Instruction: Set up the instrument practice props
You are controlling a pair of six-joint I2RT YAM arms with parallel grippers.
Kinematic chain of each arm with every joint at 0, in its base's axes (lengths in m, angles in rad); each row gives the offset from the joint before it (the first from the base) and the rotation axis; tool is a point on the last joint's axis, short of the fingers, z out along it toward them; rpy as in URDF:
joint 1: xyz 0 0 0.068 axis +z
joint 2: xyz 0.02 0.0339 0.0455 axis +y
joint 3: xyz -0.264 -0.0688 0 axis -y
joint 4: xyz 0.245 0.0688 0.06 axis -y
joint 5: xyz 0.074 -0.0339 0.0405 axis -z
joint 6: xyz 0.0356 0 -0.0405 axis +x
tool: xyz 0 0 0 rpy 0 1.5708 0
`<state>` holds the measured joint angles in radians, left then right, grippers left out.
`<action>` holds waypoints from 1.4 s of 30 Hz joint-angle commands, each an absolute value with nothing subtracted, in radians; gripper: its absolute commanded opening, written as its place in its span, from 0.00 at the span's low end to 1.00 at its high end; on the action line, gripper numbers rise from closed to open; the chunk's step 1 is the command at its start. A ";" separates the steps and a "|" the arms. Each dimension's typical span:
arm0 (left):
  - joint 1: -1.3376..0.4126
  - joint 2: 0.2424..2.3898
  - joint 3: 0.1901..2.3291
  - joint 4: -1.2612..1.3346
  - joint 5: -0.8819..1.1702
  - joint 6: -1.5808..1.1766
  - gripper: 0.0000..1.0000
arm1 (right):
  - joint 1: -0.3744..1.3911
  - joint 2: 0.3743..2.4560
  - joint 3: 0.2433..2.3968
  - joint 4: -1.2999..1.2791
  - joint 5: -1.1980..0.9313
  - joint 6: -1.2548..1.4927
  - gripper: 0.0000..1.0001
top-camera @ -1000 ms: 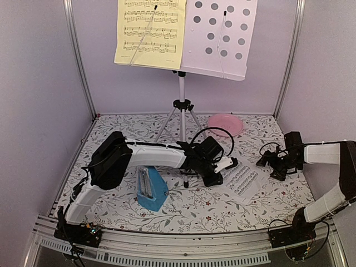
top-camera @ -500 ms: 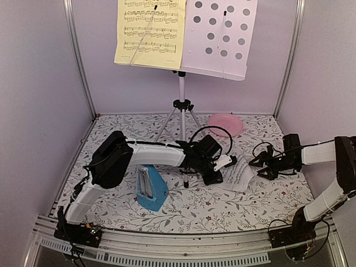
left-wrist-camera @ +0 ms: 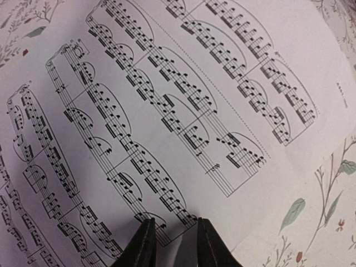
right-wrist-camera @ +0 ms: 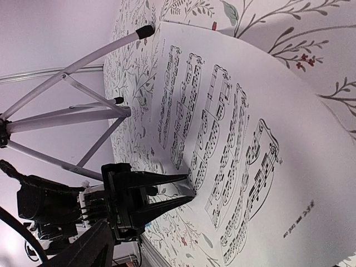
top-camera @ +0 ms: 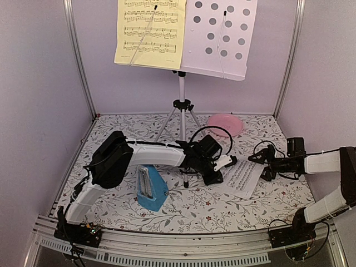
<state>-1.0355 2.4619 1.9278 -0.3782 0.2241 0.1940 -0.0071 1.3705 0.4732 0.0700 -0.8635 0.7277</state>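
Music stand (top-camera: pixel 222 41) rises at the back of the floral worktop (top-camera: pixel 222 210) on its silver tripod legs (right-wrist-camera: pixel 67 119). Its pale perforated desk is high up, with the yellow sheet (top-camera: pixel 150 28) resting on the left half and the holes showing on the right half.

The white sheet (top-camera: pixel 243 178) lies on the worktop right of centre, between the two hands. In the right wrist view it is bowed upward rather than flat.

The left hand (left-wrist-camera: pixel 173 240) reaches across from the left and comes down on the sheet. Its dark fingertips (left-wrist-camera: pixel 146 247) stand a narrow gap apart, both on top of the paper, with printed staves showing between them (nothing looks pinched in that gap).

The right hand (top-camera: pixel 267 168) sits at the sheet's right edge, seen side-on — I cannot tell how wide it stands or whether it has hold of the paper.

The blue metronome (top-camera: pixel 151 190) stands upright near the front left, under the left arm and well apart from the white sheet. A pink plate (top-camera: pixel 225 123) lies at the back, just right of the tripod legs.
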 commanded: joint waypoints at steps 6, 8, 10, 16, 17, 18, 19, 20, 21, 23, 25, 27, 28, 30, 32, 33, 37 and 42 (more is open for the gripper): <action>-1.032 2.482 1.934 -0.392 0.238 0.188 0.27 | -0.007 1.334 0.498 0.080 -0.837 0.781 0.55; -1.033 2.473 1.936 -0.390 0.239 0.189 0.27 | -0.005 1.323 0.528 -0.002 -0.769 0.735 0.44; -1.034 2.459 1.938 -0.381 0.245 0.186 0.28 | -0.006 1.309 0.549 -0.052 -0.720 0.684 0.33; -1.039 2.411 1.953 -0.360 0.256 0.184 0.30 | -0.005 1.271 0.601 -0.173 -0.665 0.585 0.00; -1.043 2.396 1.947 -0.354 0.254 0.186 0.30 | -0.005 1.262 0.611 -0.201 -0.652 0.557 0.00; -1.044 2.381 1.938 -0.346 0.251 0.190 0.31 | -0.006 1.253 0.621 -0.229 -0.639 0.540 0.00; -1.045 2.367 1.925 -0.334 0.249 0.190 0.32 | -0.006 1.243 0.632 -0.256 -0.626 0.518 0.00; -1.046 2.350 1.909 -0.318 0.249 0.190 0.33 | -0.007 1.232 0.639 -0.284 -0.612 0.500 0.00; -1.047 2.331 1.890 -0.301 0.250 0.190 0.34 | -0.006 1.218 0.647 -0.306 -0.600 0.474 0.00; -1.048 2.293 1.850 -0.260 0.251 0.190 0.36 | -0.007 1.184 0.659 -0.341 -0.584 0.435 0.00; -1.048 2.248 1.805 -0.222 0.244 0.193 0.40 | -0.005 1.165 0.676 -0.389 -0.557 0.382 0.00; -1.047 2.211 1.770 -0.196 0.231 0.190 0.43 | -0.004 1.157 0.685 -0.417 -0.549 0.329 0.00; -1.046 2.194 1.751 -0.183 0.227 0.189 0.45 | -0.005 1.151 0.685 -0.423 -0.546 0.305 0.00; -1.047 2.160 1.713 -0.160 0.219 0.184 0.48 | -0.005 1.132 0.680 -0.415 -0.552 0.275 0.00; -1.047 2.129 1.670 -0.136 0.216 0.179 0.50 | -0.005 1.104 0.674 -0.396 -0.570 0.264 0.00; -1.046 2.114 1.650 -0.122 0.216 0.178 0.51 | -0.004 1.087 0.667 -0.380 -0.583 0.252 0.00; -1.045 2.061 1.567 -0.058 0.216 0.172 0.54 | -0.001 1.020 0.637 -0.320 -0.674 0.197 0.00; -1.045 2.018 1.522 -0.015 0.219 0.175 0.55 | 0.001 0.986 0.642 -0.286 -0.800 0.144 0.00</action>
<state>-1.0424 2.0689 1.5528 -0.0872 0.2192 0.1787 -0.0063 1.0126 0.6479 -0.3359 -0.6765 0.2157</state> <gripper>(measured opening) 0.547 0.009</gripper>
